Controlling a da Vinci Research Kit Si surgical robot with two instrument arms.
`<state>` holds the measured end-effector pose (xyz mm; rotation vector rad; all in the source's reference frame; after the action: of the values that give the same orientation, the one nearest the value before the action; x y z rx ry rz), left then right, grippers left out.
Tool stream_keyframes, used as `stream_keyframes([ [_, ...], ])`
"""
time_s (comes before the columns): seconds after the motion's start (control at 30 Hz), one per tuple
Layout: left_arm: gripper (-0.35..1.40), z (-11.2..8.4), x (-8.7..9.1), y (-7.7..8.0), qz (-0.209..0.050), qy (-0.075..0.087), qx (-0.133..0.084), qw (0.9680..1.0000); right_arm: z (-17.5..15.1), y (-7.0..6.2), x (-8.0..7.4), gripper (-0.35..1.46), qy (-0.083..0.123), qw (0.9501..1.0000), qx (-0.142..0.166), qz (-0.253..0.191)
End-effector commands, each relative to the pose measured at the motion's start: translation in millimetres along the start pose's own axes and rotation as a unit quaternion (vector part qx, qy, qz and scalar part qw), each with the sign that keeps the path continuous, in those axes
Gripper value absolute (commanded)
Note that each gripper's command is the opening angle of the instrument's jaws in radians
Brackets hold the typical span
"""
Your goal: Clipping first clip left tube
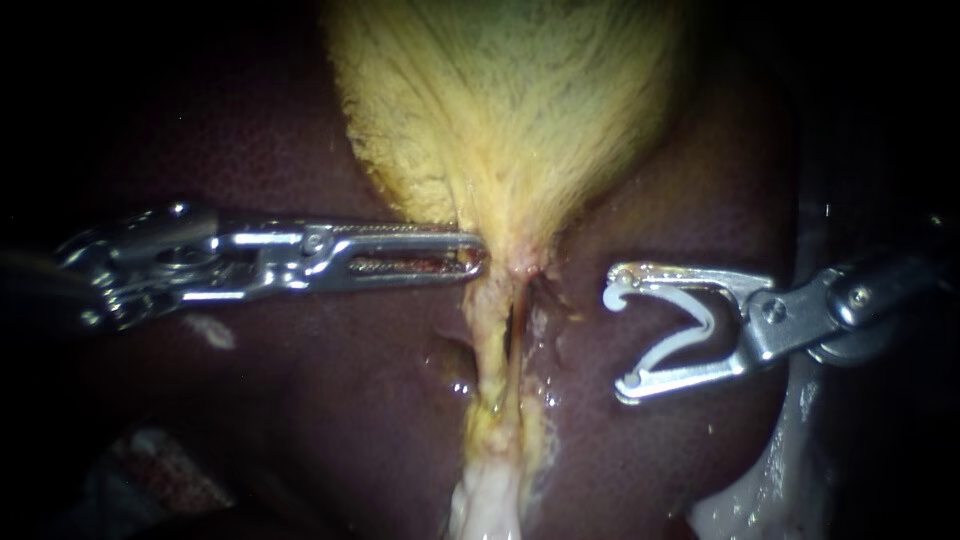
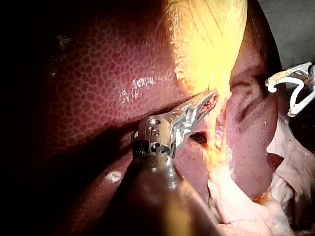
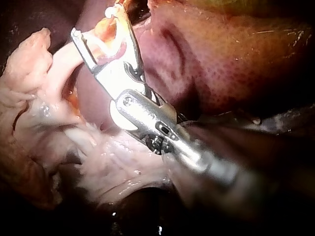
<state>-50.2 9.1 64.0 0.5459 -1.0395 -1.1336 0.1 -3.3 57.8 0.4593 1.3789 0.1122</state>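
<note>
Left instrument reaches in from the left edge at mid-frame, its long jaws clamped on the narrow neck of the yellow gallbladder, which fans out across the top centre. Just below that grip, at centre frame, the left tube runs down over the dark liver as a pale strand, parted by a dark slit from its neighbour on the right. At centre right, apart from the tube, the right instrument holds a white clip spread wide between its jaws, mouth facing the tubes.
</note>
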Motion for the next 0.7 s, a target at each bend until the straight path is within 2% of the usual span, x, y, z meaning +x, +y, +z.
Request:
stream_keyframes([
  [0.03, -0.05, -0.1, 0.0, 0.0, 0.000, 0.000, 0.000, 1.0000, 0.1, 0.0, 0.0, 0.60, 0.000, 1.0000, 0.000, 0.000],
  [0.13, -0.05, -0.2, 0.0, 0.0, 0.000, 0.000, 0.001, 1.0000, 0.3, -0.1, -0.2, 0.60, 0.000, 1.0000, 0.000, 0.005],
  [0.3, -0.05, -1.6, -0.2, -0.2, 0.000, 0.002, 0.003, 1.0000, 0.9, -0.3, -0.6, 0.60, -0.006, 0.9988, 0.003, 0.049],
  [0.4, -0.05, -3.0, -0.3, -0.6, -0.001, 0.003, 0.007, 1.0000, 1.8, -0.5, -0.9, 0.60, -0.007, 0.9978, 0.005, 0.066],
  [0.5, -0.05, -4.8, -0.4, -1.1, -0.002, 0.000, 0.003, 1.0000, 2.9, -0.9, -1.2, 0.60, -0.007, 0.9943, 0.005, 0.106],
  [0.7, -0.05, -8.5, -0.7, -2.4, -0.005, -0.009, 0.001, 0.9999, 5.6, -1.5, -1.2, 0.59, 0.001, 0.9923, 0.002, 0.124],
])
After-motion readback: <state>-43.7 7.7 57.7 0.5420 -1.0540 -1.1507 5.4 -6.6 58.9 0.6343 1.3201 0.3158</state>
